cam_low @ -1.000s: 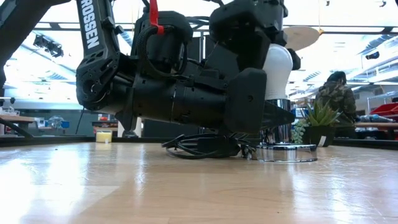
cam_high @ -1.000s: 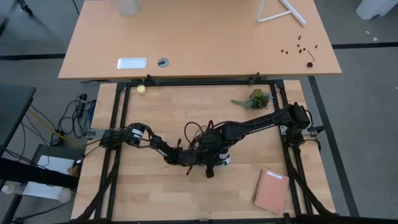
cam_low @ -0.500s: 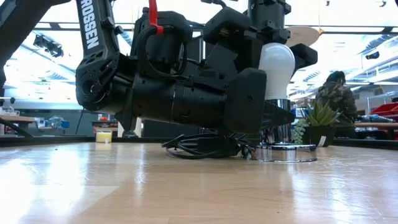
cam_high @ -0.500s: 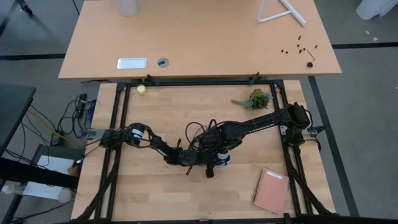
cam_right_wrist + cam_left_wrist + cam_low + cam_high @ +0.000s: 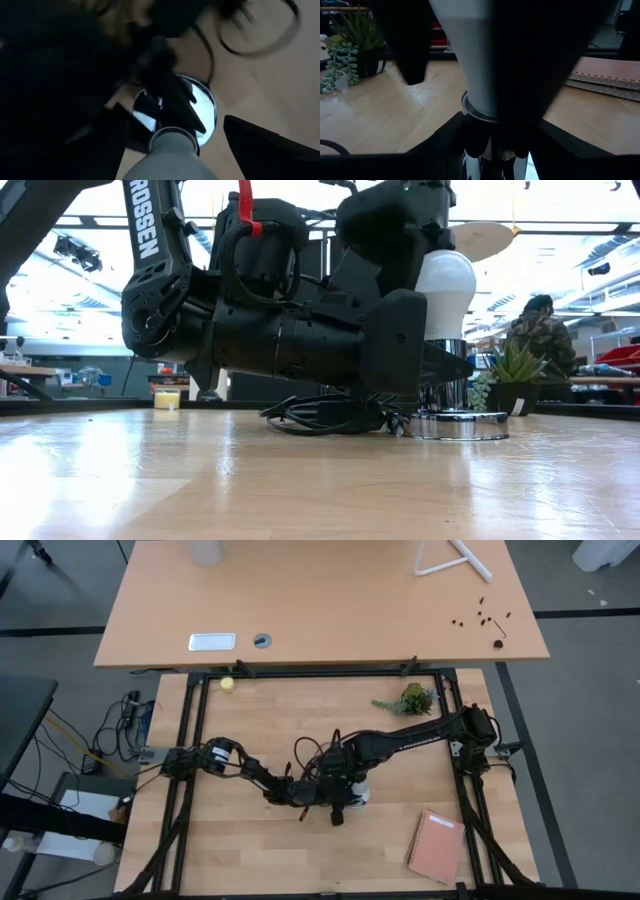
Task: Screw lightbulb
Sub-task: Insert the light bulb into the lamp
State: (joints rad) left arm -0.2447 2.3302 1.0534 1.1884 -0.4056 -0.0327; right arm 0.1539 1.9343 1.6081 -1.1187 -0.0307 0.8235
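Observation:
The white lightbulb (image 5: pixel 446 284) stands upright in a silver socket (image 5: pixel 451 361). The socket rises from a round silver disc (image 5: pixel 460 426) lying flat on the table. My left gripper (image 5: pixel 452 368) reaches in level and is shut on the socket just under the bulb. My right gripper (image 5: pixel 175 146) hangs above, pointing down and open. Its fingers (image 5: pixel 262 147) stand on either side of the bulb (image 5: pixel 170 161), with a clear gap on one side. Whether the other finger touches the bulb, I cannot tell. In the high view both grippers meet at the bulb (image 5: pixel 358 793). My left gripper pinches the socket's stem (image 5: pixel 481 131) between its two fingers, right below the bulb's neck. The fingers come in level from the table's left. The socket stays upright on its disc, which rests on the table.
A black cord (image 5: pixel 322 418) lies coiled behind the left gripper, beside the disc. A small potted plant (image 5: pixel 411 700) stands at the far right, and a pink notebook (image 5: pixel 437 846) lies at the near right. A person (image 5: pixel 541 330) sits in the room beyond the table.
My right gripper has rolled about its own axis over the bulb, and its fingers have spread away from the bulb's sides. The bulb, the socket and my left gripper have kept still.

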